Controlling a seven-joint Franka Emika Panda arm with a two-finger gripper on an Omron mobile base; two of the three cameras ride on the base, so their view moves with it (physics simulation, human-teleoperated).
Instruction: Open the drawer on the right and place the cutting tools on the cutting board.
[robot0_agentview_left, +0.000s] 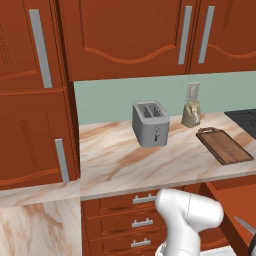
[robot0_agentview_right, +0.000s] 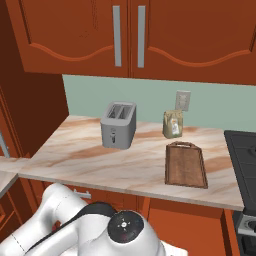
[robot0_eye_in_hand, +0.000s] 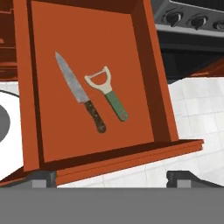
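The drawer (robot0_eye_in_hand: 127, 48) stands pulled open below my hand, a wide reddish-brown wooden box. Inside lie the cutting tools: a knife (robot0_eye_in_hand: 78, 91) with a grey blade and dark handle, and beside it a peeler (robot0_eye_in_hand: 110, 95) with a green handle and whitish head. My gripper (robot0_eye_in_hand: 116, 178) hovers above the drawer's front edge, open, with nothing between its fingertips (robot0_eye_in_hand: 43, 177). The drawer's corner (robot0_agentview_left: 232, 207) and the knife tip (robot0_agentview_left: 245, 225) show at the lower right of the left base view. The dark brown cutting board (robot0_agentview_left: 223, 145) (robot0_agentview_right: 185, 164) lies bare on the counter.
A grey toaster (robot0_agentview_left: 150, 123) (robot0_agentview_right: 118, 125) stands mid-counter, with a small tan bag (robot0_agentview_left: 190, 114) (robot0_agentview_right: 172, 124) by the wall behind the board. A black stove (robot0_agentview_right: 244, 150) borders the counter on the right. Three narrow drawer fronts (robot0_agentview_left: 142, 222) sit left of the open drawer.
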